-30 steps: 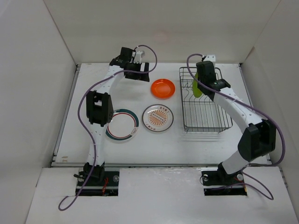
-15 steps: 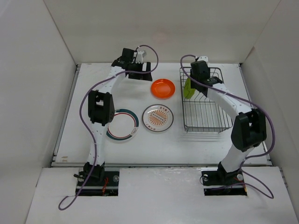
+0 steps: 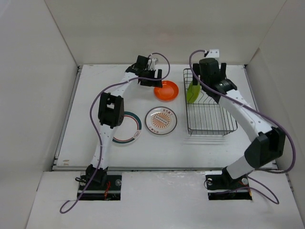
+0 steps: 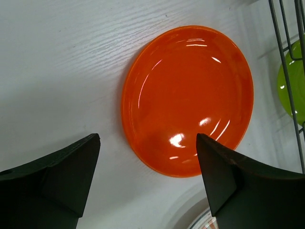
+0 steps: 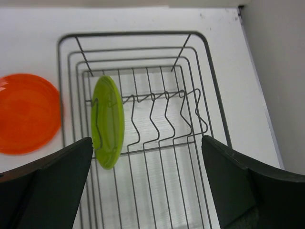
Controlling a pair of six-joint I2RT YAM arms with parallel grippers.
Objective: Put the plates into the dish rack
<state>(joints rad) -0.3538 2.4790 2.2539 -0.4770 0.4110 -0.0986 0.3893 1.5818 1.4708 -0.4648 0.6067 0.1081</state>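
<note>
A small orange plate (image 3: 166, 90) (image 4: 188, 98) lies flat on the table. My left gripper (image 3: 151, 78) (image 4: 147, 138) hovers open over its near-left edge, one finger on each side and nothing held. The lime green plate (image 3: 192, 92) (image 5: 108, 119) stands on edge between the prongs at the left end of the black wire dish rack (image 3: 212, 134) (image 5: 133, 34). Above the rack's back half, my right gripper (image 3: 209, 71) (image 5: 147, 139) is open and empty. The white plate with the dark rim ring (image 3: 136, 126) lies partly under the left arm. The white plate with the orange pattern (image 3: 161, 120) lies beside it.
White walls enclose the table on the left, back and right. The rack sits close to the right wall, with the orange plate (image 5: 26, 113) just left of it. A purple cable loops along each arm.
The right gripper opened and let go of the lime green plate, which now stands in the rack, and drew back upward. The left gripper moved right, over the orange plate.
</note>
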